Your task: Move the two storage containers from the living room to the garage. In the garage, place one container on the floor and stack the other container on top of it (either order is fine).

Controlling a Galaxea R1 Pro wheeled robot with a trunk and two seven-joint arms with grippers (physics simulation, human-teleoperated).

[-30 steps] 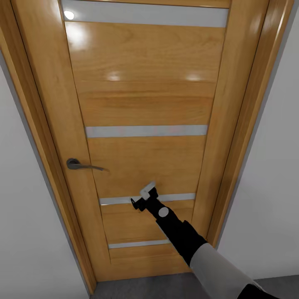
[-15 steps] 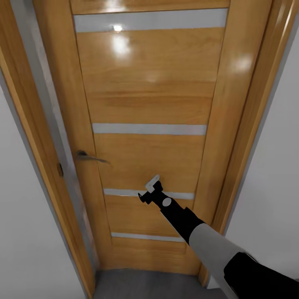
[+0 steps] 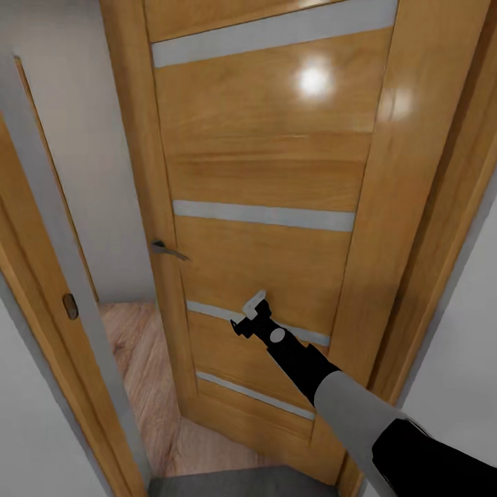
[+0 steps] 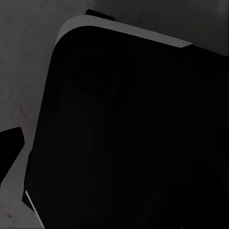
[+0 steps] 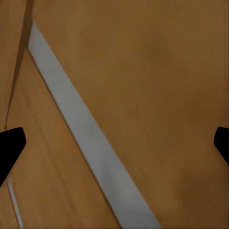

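Since a moment ago, the orange-wood door [image 3: 262, 179] has swung open much more, and a wide gap now shows beside its handle edge. Through that gap you can see light wood-plank flooring [image 3: 141, 359] and a pale wall [image 3: 90, 159] of the next room. The right gripper [image 3: 250, 314] is right up against the door, at its third pale stripe [image 3: 259, 323] from the top, below the metal handle [image 3: 166, 249]. In the right wrist view its two dark fingertips [image 5: 10, 148] sit far apart, so the gripper is open, with the door and a pale stripe close in front. A strip of grey concrete floor [image 3: 241, 483] lies at the foot of the door. The left wrist view is too dark to tell the left gripper's state. No storage containers can be seen.
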